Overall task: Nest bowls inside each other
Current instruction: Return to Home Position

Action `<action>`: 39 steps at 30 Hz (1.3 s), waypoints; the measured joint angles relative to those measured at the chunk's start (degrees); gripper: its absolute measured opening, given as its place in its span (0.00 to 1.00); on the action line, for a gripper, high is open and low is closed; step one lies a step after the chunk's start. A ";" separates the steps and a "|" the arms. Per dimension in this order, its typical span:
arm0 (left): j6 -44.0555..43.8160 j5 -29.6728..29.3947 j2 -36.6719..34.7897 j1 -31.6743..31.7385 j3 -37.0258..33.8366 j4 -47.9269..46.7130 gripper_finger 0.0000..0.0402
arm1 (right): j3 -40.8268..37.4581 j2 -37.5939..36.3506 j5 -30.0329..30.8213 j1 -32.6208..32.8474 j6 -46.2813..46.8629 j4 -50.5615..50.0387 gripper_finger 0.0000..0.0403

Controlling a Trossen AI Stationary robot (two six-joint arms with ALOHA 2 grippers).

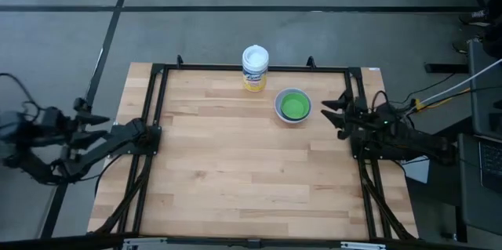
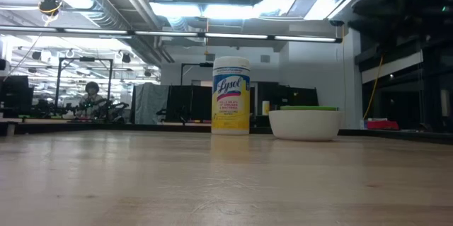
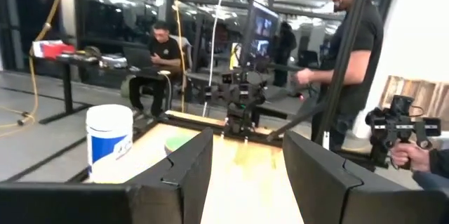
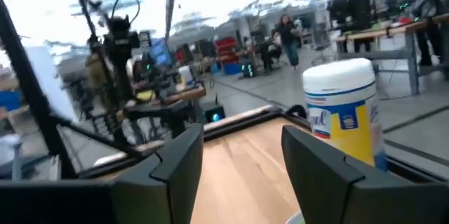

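The bowls stand nested in one stack (image 1: 292, 106) at the table's far middle, resting on its base: a white outer bowl (image 2: 306, 123) with a green one (image 1: 293, 106) on top inside. Any other bowls in the stack are hidden. My right gripper (image 1: 329, 114) hovers open just right of the stack, holding nothing (image 4: 242, 140). My left gripper (image 1: 98, 118) is drawn back past the table's left edge, open and pointing across the table (image 3: 245, 147).
A white-lidded wipes canister (image 1: 255, 68) with a yellow label stands left of the stack near the far edge. Black frame rails (image 1: 157, 125) run along the table's sides. Beyond the table a person stands (image 3: 351, 55) and another sits (image 3: 163, 55).
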 joint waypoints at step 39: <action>-3.68 -14.29 0.31 3.77 -73.80 73.55 0.43 | -4.54 0.50 9.88 -0.04 0.94 -0.52 0.59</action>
